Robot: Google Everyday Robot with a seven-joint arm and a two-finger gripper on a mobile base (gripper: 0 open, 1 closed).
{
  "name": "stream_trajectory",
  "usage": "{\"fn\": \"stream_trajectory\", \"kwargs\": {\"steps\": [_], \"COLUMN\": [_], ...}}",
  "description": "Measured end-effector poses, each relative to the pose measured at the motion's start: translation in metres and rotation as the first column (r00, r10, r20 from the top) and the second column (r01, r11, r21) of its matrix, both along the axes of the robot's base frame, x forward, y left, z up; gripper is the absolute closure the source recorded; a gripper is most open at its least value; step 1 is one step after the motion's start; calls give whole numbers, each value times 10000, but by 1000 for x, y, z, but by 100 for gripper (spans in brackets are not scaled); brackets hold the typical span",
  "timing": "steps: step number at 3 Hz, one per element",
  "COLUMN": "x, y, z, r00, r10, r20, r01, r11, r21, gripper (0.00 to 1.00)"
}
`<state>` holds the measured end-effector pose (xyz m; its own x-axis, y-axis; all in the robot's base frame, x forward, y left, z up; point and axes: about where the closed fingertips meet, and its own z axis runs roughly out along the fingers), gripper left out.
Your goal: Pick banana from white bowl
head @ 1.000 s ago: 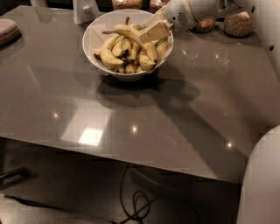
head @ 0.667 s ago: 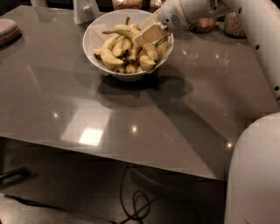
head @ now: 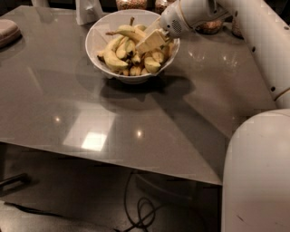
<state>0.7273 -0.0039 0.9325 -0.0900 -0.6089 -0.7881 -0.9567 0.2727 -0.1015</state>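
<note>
The white bowl (head: 99,41) stands at the back middle of the grey table (head: 90,104), filled with several yellow bananas. The banana (head: 128,33), the longest one, lies on top of the pile with its thin brown stem pointing left. My gripper (head: 152,41) reaches in from the right and sits low over the pile at the banana's right end, touching or nearly touching it. My white arm (head: 195,11) runs back to the upper right. The far part of the pile is hidden behind the gripper.
Glass jars (head: 209,26) stand behind the bowl at the table's back edge. A white object (head: 88,11) stands behind the bowl on the left. A grey item (head: 7,32) lies at the far left. My white body (head: 258,172) fills the lower right. Cables (head: 142,210) lie under the table.
My gripper has moved left and down, still over the right part of the pile. My body shows larger at the right.
</note>
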Motion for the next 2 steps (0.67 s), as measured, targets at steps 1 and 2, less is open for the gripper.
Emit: {"fn": "stream_trajectory", "kwargs": {"steps": [1,2], "x": [1,-6], "y": [0,-6], "z": [-5,4], "r00": [10000,9999], "r10": [-21,-106], "r20": [-34,83], "r01": [20,113], "r11": [9997,9967], "r21": [-227,-799], "gripper": [63,87]}}
